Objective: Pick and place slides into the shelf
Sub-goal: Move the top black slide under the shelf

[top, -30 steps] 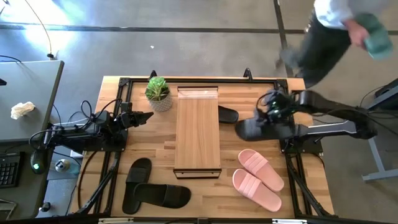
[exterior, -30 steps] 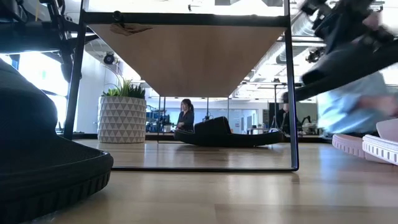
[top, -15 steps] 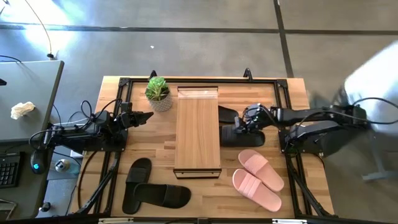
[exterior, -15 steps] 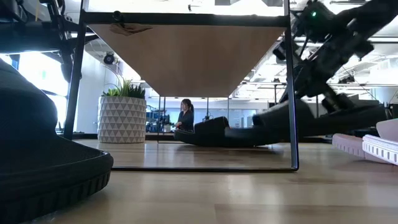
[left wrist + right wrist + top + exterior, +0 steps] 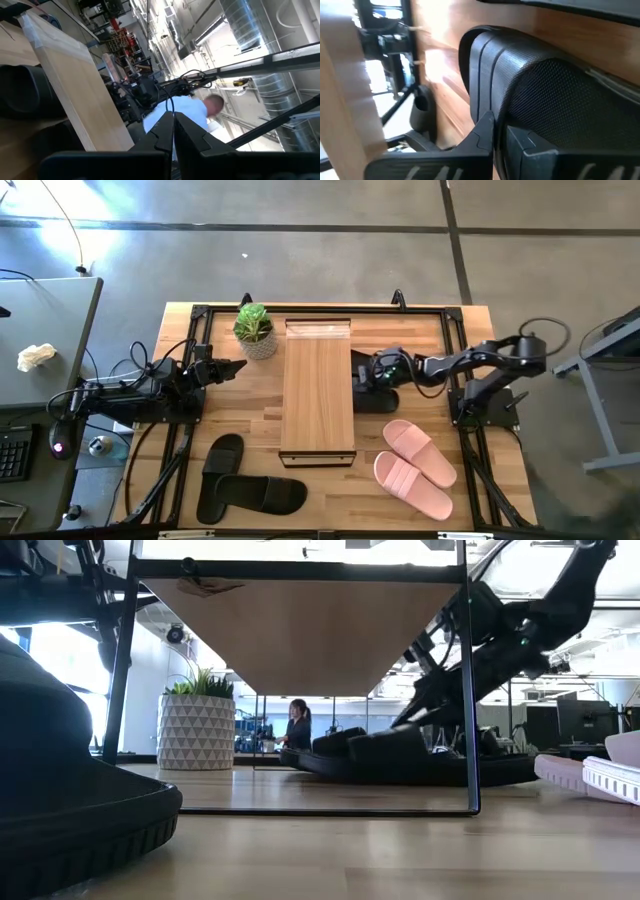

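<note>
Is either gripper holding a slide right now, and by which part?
The right gripper is shut on a black slide beside the shelf, apparently at its strap or upper edge; the exact spot is unclear. The left gripper is shut, holding nothing.

Even overhead daylight; soft, short shadows on the table (image 5: 400, 330). Low view backlit by bright windows, nearest black slide (image 5: 60, 800) blurred. Left wrist view shows ceiling glare; a person (image 5: 200, 112) there is motion-blurred.
</note>
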Controlling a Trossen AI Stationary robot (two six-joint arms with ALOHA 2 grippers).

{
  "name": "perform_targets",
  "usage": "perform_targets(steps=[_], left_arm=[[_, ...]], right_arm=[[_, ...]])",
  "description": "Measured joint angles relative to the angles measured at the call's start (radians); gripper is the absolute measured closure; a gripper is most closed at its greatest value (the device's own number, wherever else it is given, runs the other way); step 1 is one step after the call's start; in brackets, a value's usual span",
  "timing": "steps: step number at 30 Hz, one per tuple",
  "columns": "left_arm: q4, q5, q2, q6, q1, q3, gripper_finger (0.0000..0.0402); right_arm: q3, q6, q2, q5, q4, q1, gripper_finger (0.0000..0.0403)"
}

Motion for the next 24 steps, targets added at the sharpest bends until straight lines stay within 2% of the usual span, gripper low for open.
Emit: perform_targets(steps=[3, 12, 19, 24], left_arm=[[0.0, -0.003, 0.0, 0.0, 0.0, 0.0, 0.0399], [0.0, -0.01, 0.0, 0.0, 0.0, 0.0, 0.0399], [0.0, -0.024, 0.0, 0.0, 0.0, 0.0, 0.0399], [0.0, -0.024, 0.0, 0.0, 0.0, 0.0, 0.0399]], right_arm=[[0.0, 0.008, 0.04, 0.001, 0.08, -0.012, 0.0403], [0.001, -0.024, 0.058, 0.031, 0.134, -0.028, 0.0403], [0.062, -0.101, 0.058, 0.054, 0.04, -0.03, 0.0401], [0.086, -0.114, 0.058, 0.066, 0.024, -0.03, 0.0376]])
